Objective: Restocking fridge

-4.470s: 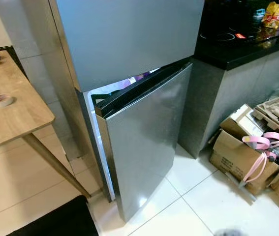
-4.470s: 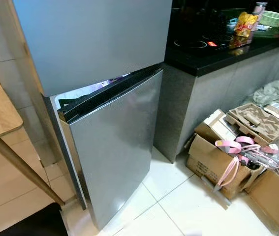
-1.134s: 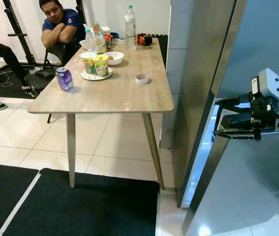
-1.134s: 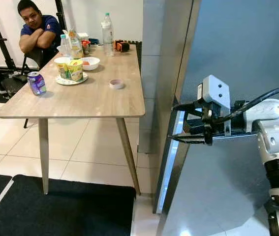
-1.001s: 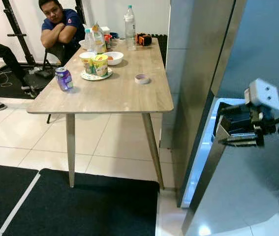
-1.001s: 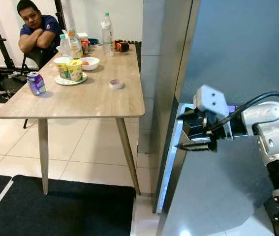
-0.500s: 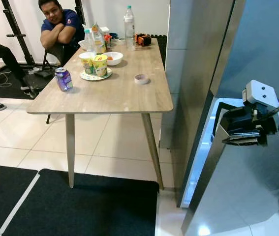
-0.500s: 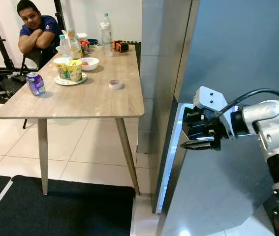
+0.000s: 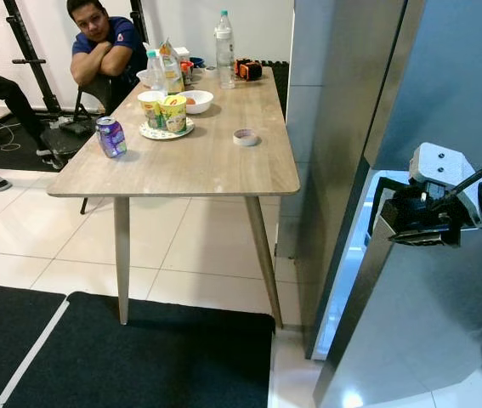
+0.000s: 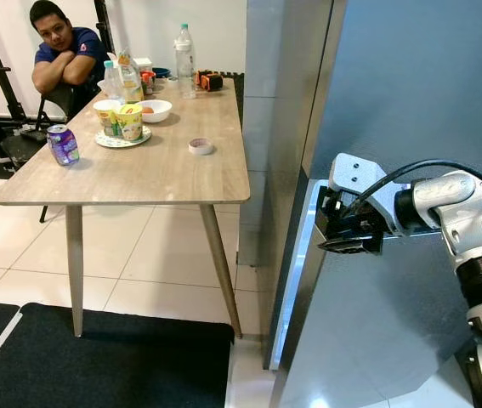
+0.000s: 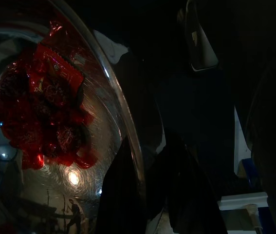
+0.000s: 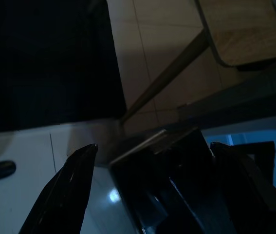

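Fridge (image 9: 343,110) fills the right side of the head views, tall and grey, with its lower door (image 9: 428,323) swung partly out at the lower right so that a bright strip of the lit inside shows along the gap. Left of it, across the upper left and middle of the frame, stands a wooden table (image 9: 189,161) on a pale tiled floor (image 9: 45,246), and a black mat (image 9: 138,357) covers the lower left corner. A person (image 9: 100,47) in a blue shirt sits with folded arms behind the far end of the table, at the upper left. The right gripper (image 10: 343,231) reaches in from the right edge at mid-height and sits at the top corner of the lower door; in the right wrist view its fingers (image 12: 69,190) stand spread to either side of the door's dark edge, though whether they press on it I cannot tell. The left gripper (image 11: 147,195) appears in its own very dark view, its fingers close together on the rim of a shiny metal bowl (image 11: 94,165) that holds red wrapped packets (image 11: 40,112). On the table stand a clear bottle (image 9: 224,38), a white bowl (image 9: 196,100), two cups on a plate (image 9: 166,113), a purple can (image 9: 110,137) and a small roll of tape (image 9: 245,136).
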